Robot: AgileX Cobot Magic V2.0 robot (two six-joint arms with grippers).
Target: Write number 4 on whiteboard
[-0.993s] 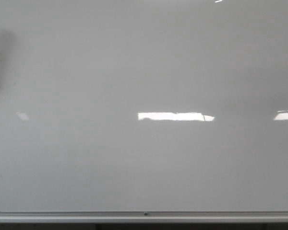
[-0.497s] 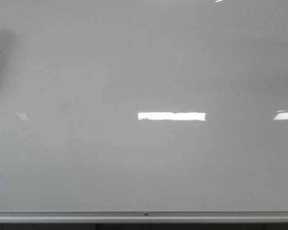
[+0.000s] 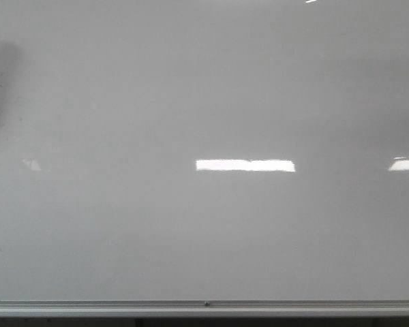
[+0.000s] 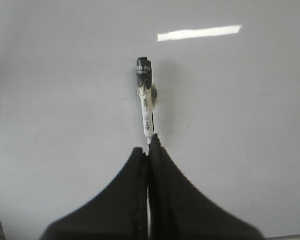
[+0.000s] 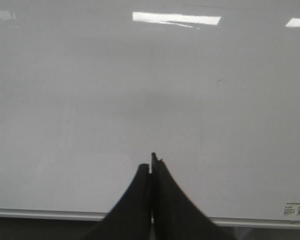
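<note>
While left claw point(image 4: 149, 150) pinches marker point(image 4: 146, 97), whiteboard point(image 3: 204, 102) blank.

Both grippers look alike. The left arm's matte black two-fingered gripper point(image 4: 149, 150) has broad, smooth-curved fingers point(image 4: 125, 200) tapering to narrow tips, with a faintly ribbed inner edge. The right arm's matte black gripper point(image 5: 151, 167) shows the same flared, tapering fingers point(image 5: 132, 205).
</note>
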